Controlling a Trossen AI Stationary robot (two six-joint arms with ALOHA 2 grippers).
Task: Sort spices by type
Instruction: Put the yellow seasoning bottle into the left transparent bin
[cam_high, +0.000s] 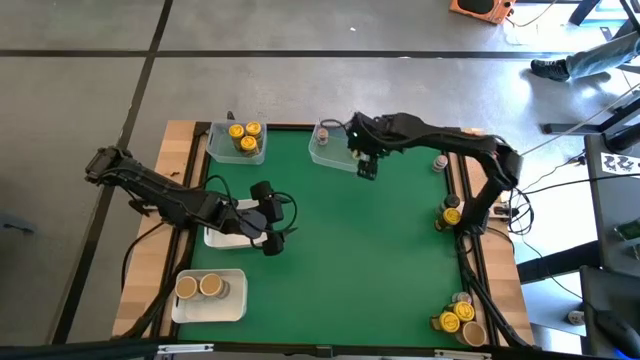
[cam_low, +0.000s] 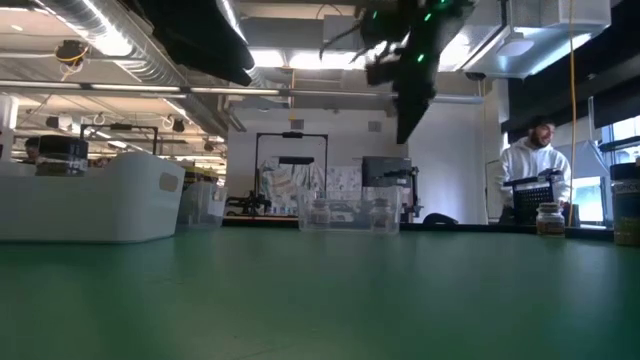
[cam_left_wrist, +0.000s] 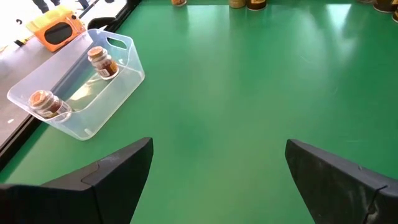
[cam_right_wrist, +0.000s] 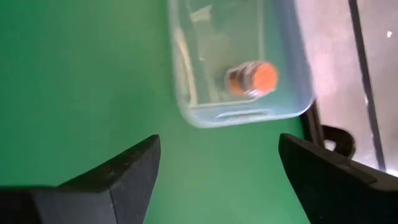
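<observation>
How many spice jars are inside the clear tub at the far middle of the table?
2 jars with orange-pink lids lie in the clear tub: one jar near its handle end, the other jar at the opposite end. The right gripper, open, hangs beside the tub.

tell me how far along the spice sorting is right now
Partly done. Yellow-lidded jars sit in one clear tub, two tan-lidded jars in a white tray, and two orange-lidded jars in another clear tub. The right gripper is open and empty beside that tub; the left gripper waits open. Jars at the table's right edge remain unsorted.
</observation>
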